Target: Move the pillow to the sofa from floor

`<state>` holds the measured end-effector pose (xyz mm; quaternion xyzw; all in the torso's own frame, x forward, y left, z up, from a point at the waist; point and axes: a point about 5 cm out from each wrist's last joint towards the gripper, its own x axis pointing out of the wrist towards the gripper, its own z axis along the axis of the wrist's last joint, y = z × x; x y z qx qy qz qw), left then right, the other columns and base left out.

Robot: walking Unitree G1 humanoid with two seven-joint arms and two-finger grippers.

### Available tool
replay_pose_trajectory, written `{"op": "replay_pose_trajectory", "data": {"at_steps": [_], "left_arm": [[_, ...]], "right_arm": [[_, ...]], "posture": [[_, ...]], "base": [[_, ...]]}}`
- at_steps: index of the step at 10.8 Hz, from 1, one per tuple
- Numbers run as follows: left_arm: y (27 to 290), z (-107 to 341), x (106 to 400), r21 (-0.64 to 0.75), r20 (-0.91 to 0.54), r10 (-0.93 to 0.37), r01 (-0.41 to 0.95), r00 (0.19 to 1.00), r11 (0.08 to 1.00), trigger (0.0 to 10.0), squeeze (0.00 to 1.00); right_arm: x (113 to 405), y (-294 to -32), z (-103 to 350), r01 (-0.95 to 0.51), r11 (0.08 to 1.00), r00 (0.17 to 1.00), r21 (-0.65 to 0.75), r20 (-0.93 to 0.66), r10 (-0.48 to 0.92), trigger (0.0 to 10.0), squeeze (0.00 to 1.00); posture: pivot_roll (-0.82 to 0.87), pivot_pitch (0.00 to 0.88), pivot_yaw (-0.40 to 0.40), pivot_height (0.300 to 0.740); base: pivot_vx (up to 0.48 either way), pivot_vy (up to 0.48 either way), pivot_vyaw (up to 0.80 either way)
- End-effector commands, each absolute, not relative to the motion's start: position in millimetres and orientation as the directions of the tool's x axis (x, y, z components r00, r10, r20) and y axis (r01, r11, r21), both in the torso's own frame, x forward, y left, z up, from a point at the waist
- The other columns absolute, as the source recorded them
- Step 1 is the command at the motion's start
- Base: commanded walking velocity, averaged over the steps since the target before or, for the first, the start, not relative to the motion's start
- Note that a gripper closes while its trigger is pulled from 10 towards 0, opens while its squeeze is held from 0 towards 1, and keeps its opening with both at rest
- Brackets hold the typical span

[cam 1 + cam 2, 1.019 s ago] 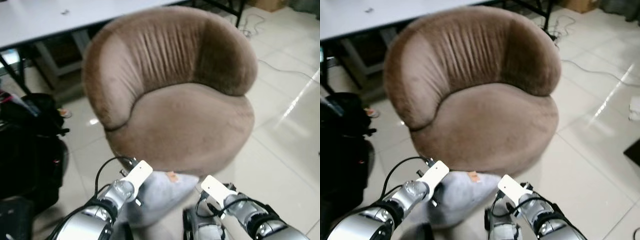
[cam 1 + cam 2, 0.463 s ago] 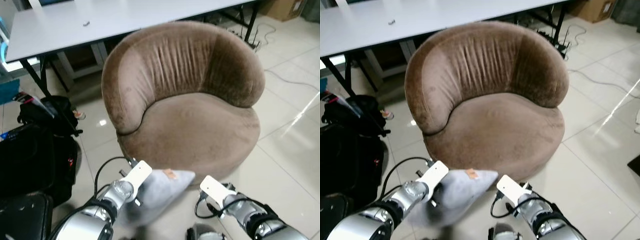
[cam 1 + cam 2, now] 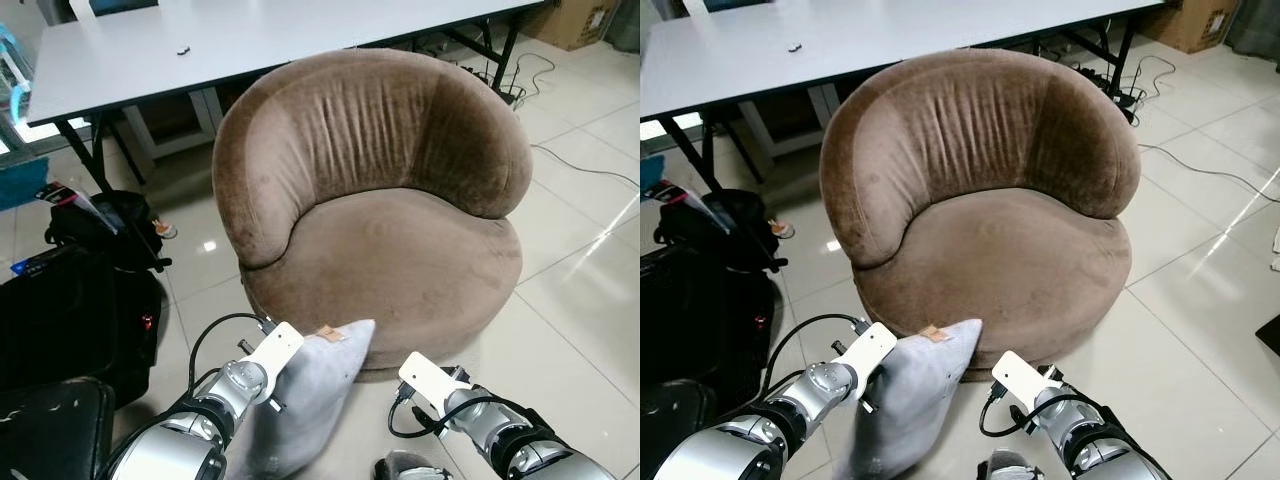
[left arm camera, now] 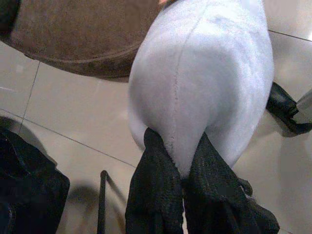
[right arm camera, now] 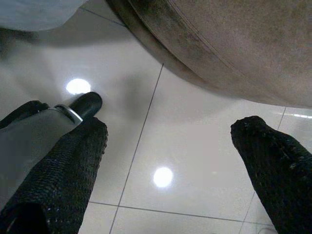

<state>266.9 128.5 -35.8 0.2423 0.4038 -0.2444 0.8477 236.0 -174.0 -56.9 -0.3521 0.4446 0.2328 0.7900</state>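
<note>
Pinching the grey pillow (image 4: 204, 83) edge, left pincer (image 4: 181, 168) clenched, right pincer (image 5: 170, 161) spread wide, holding nothing

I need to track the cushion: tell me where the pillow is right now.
The grey pillow hangs pinched in the left gripper, low in the head views and left of centre, its top corner at the front edge of the brown sofa.

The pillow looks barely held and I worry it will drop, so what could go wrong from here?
1. The left gripper pinches only a narrow fold of the grey pillow, so it may slip out.
2. The pillow's top corner sits low against the brown sofa front; it could catch on the edge rather than land on the seat.
3. The right gripper is open over the floor, giving no support.
</note>
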Motion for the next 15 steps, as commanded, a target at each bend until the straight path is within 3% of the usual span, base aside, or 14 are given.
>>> {"op": "replay_pose_trajectory", "data": {"at_steps": [1, 9, 15], "left_arm": [[129, -33, 270, 0.227, -0.795, -0.218, 0.611, 0.566, 0.759, 10.0, 0.00], [129, -37, 265, 0.200, -0.795, -0.227, 0.595, 0.563, 0.778, 10.0, 0.00], [136, -65, 224, 0.141, -0.843, -0.225, 0.605, 0.488, 0.784, 10.0, 0.00]], "right_arm": [[237, -172, -57, -0.684, 0.637, 0.497, -0.355, -0.866, 0.051, 10.0, 0.00], [238, -170, -56, -0.684, 0.637, 0.500, -0.356, -0.864, 0.054, 10.0, 0.00], [240, -166, -55, -0.693, 0.621, 0.513, -0.365, -0.856, 0.069, 10.0, 0.00]], "posture": [[-0.31, 0.017, 0.046, 0.740], [-0.29, 0.000, 0.052, 0.740], [-0.25, 0.000, 0.060, 0.740]], "base": [[0.000, 0.000, 0.00], [0.000, 0.000, 0.00], [0.000, 0.000, 0.00]]}}
